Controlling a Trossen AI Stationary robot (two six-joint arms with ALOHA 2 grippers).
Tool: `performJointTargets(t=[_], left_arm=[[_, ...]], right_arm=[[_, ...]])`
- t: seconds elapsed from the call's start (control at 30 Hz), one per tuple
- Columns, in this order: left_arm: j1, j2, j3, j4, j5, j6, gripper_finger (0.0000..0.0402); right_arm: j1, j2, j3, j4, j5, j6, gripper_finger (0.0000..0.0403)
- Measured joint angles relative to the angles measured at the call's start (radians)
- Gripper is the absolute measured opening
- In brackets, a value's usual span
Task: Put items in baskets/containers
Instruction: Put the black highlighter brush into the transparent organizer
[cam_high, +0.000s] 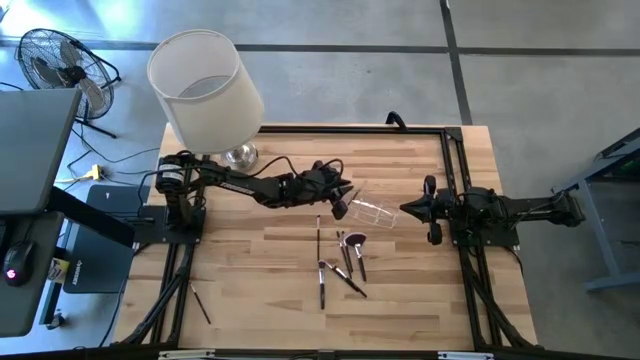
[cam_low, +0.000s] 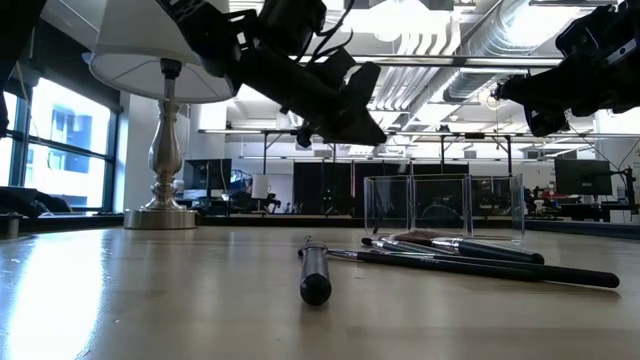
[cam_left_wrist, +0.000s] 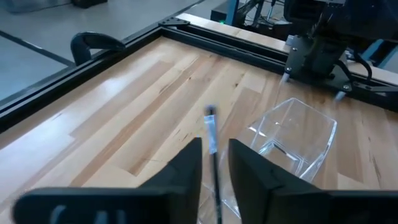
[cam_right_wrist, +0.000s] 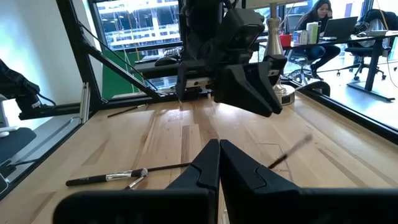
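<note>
The left end effector (cam_high: 340, 200), fingers parted around a slim makeup brush (cam_left_wrist: 212, 140) whose long axis points ahead, hangs just beside the clear plastic box (cam_high: 375, 211), nearer than the clenched right end effector (cam_high: 408, 209).

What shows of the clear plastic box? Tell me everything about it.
The clear box is small, rectangular and open-topped, with thin walls of what looks like transparent plastic. It stands on the wooden table, apparently empty, between the left gripper and the right gripper. Loose brushes lie apart from it, nearer the table's front. Only the table is seen touching it.
</note>
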Motion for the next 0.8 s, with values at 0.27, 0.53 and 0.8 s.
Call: performJointTargets(t=[0.27, 0.53, 0.8], left_arm=[[0.0, -0.021, 0.01, -0.014, -0.071, 0.005, 0.0127], [-0.002, -0.061, 0.152, -0.13, 0.071, 0.084, 0.0128], [-0.029, -0.061, 0.384, -0.516, 0.136, -0.085, 0.0128]], right_arm=[[0.0, 0.0, 0.0, 0.0, 0.0, 0.0, 0.0005], [0.0, 0.0, 0.0, 0.0, 0.0, 0.0, 0.0005], [0.0, 0.0, 0.0, 0.0, 0.0, 0.0, 0.0005]])
